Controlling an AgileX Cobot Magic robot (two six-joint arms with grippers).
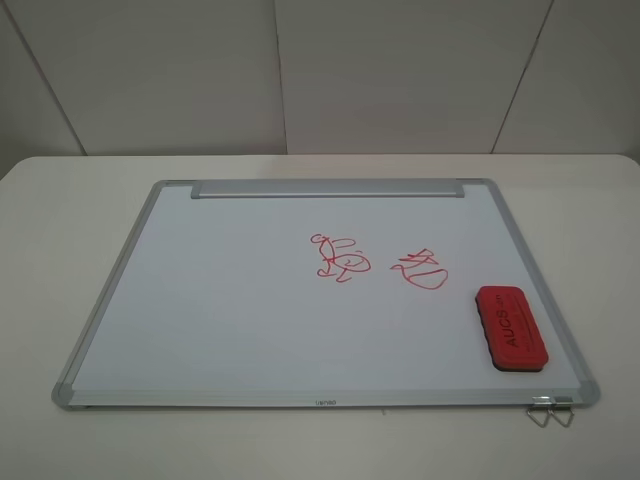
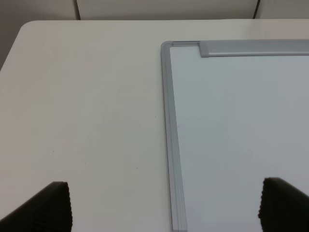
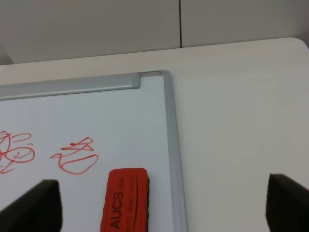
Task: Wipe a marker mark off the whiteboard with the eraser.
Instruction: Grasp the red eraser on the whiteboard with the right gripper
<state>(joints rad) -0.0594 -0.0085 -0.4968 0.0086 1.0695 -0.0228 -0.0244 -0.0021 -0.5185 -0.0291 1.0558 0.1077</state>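
The whiteboard (image 1: 220, 300) lies flat on the table, its silver bar (image 1: 328, 188) along the far edge. The marker mark (image 1: 340, 257), a red scribble of small loops, sits near the board's middle and shows cut off in the right wrist view (image 3: 14, 152). The red eraser (image 1: 511, 328) rests lettering-up on the board by its right frame, also in the right wrist view (image 3: 123, 200). My right gripper (image 3: 161, 205) is open above the board's right frame, the eraser just inside its span. My left gripper (image 2: 166, 208) is open over the board's left frame (image 2: 169, 125). Neither arm appears in the high view.
A second red scribble (image 1: 420, 270) with a big oval loop lies between the marker mark and the eraser, seen too in the right wrist view (image 3: 77, 157). Wire clips (image 1: 550, 412) stick out under the board's near right corner. The white table (image 1: 60, 230) surrounds the board.
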